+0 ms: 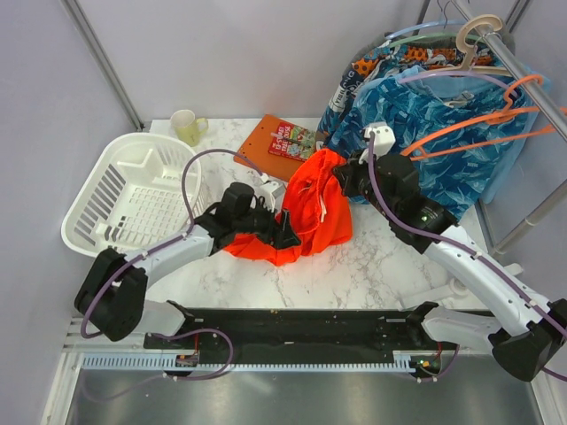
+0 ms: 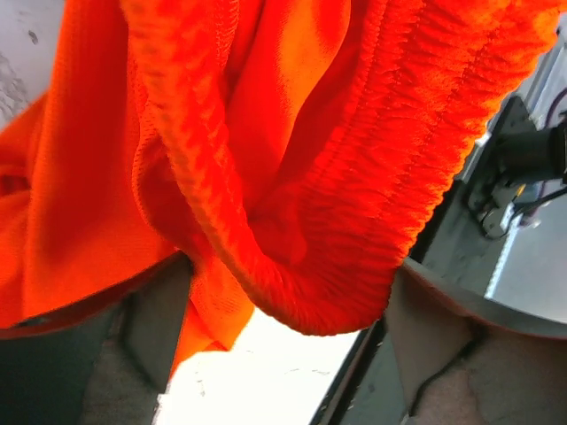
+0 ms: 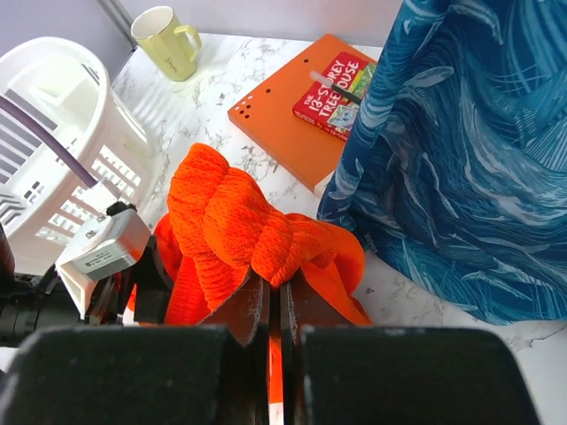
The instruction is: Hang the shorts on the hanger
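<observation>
**Shorts gripped, not yet hung**

The shorts sit bunched mid-table. The right gripper is clamped on the cloth. At seven o'clock, the left gripper has its fingers apart under the waistband. The hanger, at two o'clock, carries no shorts.

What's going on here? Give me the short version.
Both arms are handling the bright orange-red fabric shorts over the white marble table. The right gripper is pinched shut on a bunched fold, holding it up. The left gripper sits under the other side, fingers spread, with the ribbed waistband sagging between them. The thin orange plastic hanger hangs on the metal rail at the right, against the blue patterned garment; the shorts are not on it yet.
</observation>
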Available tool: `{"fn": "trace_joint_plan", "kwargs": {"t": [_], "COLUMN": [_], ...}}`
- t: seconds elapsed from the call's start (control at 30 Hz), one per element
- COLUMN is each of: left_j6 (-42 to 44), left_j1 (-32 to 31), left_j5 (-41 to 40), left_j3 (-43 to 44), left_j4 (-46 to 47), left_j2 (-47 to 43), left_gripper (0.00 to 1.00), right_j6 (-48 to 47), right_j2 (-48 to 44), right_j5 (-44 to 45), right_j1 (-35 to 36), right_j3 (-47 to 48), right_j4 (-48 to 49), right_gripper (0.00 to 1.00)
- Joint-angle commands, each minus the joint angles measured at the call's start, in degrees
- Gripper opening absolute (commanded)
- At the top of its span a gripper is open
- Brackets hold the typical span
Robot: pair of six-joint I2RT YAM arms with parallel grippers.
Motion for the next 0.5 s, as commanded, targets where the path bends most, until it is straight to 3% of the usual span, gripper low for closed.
{"fn": "trace_joint_plan", "kwargs": {"t": [0.0,0.13,0.23,0.27,0.37,0.43,0.47], "left_j6": [-7.1,-3.5,0.9,2.7,13.0,21.0,23.4], "left_j1": [-0.6,2.0,6.5,7.6,10.4,11.9,12.4], "left_j5": [-4.2,-9.1,-5.6,-2.5,1.0,3.5,4.9], "left_j3": [1.9,4.8,4.9,5.0,7.4,9.2,9.7], "left_j4": [3.7,-2.9,-7.1,-8.5,-18.5,-26.2,-28.4], "left_j2": [0.2,-1.3,-6.4,-7.7,-12.2,-13.8,-14.9], "left_gripper": [0.79,0.59,0.43,0.31,0.11,0.02,0.02], "right_j6": [1.7,1.0,0.4,0.1,-1.2,-3.4,-4.8], "right_j2": [-1.4,-3.5,-5.2,-5.7,-8.6,-11.5,-12.8], "right_j5": [2.5,3.0,3.8,4.0,3.2,0.9,-4.3], "right_j1": [-0.1,0.0,-0.1,0.0,0.0,0.0,0.0], "right_j3": [0.4,-1.6,-3.3,-3.9,-6.5,-9.5,-10.6], "right_j4": [4.6,3.9,2.4,2.1,0.5,-0.4,-0.6], "right_gripper": [0.0,0.0,0.0,0.0,0.0,0.0,0.0]}}
